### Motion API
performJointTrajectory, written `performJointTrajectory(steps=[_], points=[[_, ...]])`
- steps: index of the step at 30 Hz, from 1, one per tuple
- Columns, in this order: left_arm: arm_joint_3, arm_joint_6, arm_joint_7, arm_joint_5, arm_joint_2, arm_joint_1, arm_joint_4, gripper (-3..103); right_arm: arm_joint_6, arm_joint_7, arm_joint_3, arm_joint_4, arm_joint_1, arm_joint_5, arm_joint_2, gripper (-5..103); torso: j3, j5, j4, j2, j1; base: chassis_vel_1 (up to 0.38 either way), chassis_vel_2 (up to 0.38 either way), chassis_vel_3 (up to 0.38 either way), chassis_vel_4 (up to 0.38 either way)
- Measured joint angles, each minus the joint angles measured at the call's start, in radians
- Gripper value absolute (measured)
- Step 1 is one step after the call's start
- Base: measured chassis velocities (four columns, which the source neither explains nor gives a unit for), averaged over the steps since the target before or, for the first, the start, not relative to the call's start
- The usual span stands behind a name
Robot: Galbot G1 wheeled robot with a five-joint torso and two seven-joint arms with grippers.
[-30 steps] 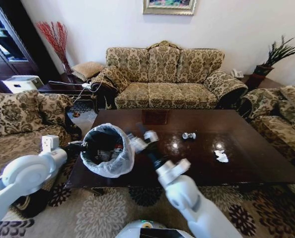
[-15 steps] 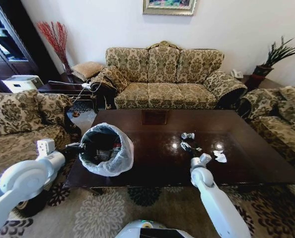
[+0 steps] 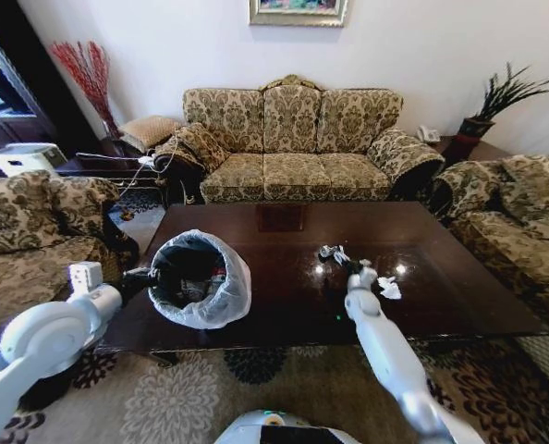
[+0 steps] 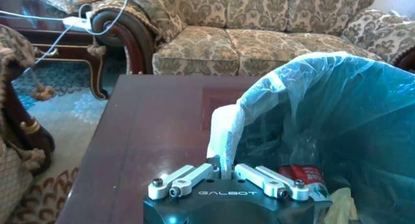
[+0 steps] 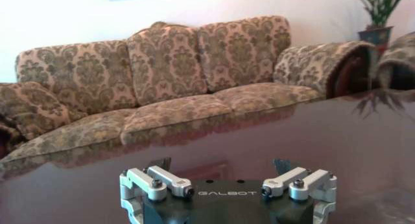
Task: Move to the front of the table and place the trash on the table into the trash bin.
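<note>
While our left gripper (image 4: 224, 178) stayed pinched on the white-bagged round black bin's (image 3: 199, 277) liner at the dark glossy wooden table's (image 3: 284, 305) left end, our right gripper (image 3: 341, 262), fingers spread, had swung fwd from the bin toward the small crumpled wrapper (image 3: 327, 252) mid-table, w/ white tissue (image 3: 388, 289) just beside, so another pickup looked due.

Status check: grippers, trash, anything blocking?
Left gripper shut on bin bag. Right gripper open, low over table. Wrapper, tissue remain. Nothing blocking.
</note>
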Motion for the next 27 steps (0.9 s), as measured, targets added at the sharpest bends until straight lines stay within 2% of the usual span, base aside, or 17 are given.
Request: performJointTrajectory(steps=[5,10,15,17,20,21,24,25,27], points=[[0.0,-0.001,0.006,0.001,-0.006,0.0,0.009,0,-0.007,0.026,0.008,-0.094,0.048,-0.026,0.041,100,0.0,0.0005,-0.0008,0.0,0.0,0.005,0.01,0.001,-0.004],[0.005,-0.002,0.011,0.008,-0.012,0.0,0.01,0,0.001,0.029,0.01,-0.157,0.06,-0.032,0.049,100,0.0,0.0008,-0.0013,0.0,0.0,0.0,0.0,0.0,0.0],[0.007,-0.003,0.013,0.011,-0.014,0.0,0.011,0,0.002,0.018,0.01,-0.194,0.067,0.003,0.044,101,0.0,0.0,-0.0008,0.0,0.0,0.0,0.0,0.0,0.0],[0.007,-0.003,0.013,0.011,-0.013,0.0,0.011,0,0.002,0.013,0.011,-0.198,0.069,0.007,0.043,98,-0.001,0.0001,-0.0008,0.0,0.0,0.0,0.0,0.0,0.0],[0.006,-0.005,0.013,0.011,-0.012,0.0,0.008,0,-0.01,0.004,0.014,-0.194,0.068,0.021,0.038,84,-0.001,0.0003,-0.0008,0.001,0.0,0.0,0.0,0.0,0.0],[0.006,-0.005,0.013,0.011,-0.012,0.0,0.008,0,-0.01,0.004,0.014,-0.194,0.068,0.021,0.038,84,-0.001,0.0003,-0.0008,0.001,0.0,0.0,0.0,0.0,0.0],[0.005,-0.006,0.014,0.011,-0.013,0.0,0.007,0,-0.024,0.002,0.016,-0.18,0.06,0.032,0.031,68,-0.001,0.0003,-0.0009,0.001,0.0,0.0,0.0,0.0,0.0],[0.005,-0.006,0.014,0.011,-0.013,0.0,0.007,0,-0.024,0.002,0.016,-0.18,0.06,0.032,0.031,68,-0.001,0.0003,-0.0009,0.001,0.0,0.0,0.0,0.0,0.0],[0.004,-0.007,0.014,0.014,-0.018,0.003,0.003,0,-0.034,0.001,0.02,-0.162,0.047,0.045,0.023,60,0.0,0.0003,-0.0007,0.001,0.0,0.0,0.0,0.0,0.0]])
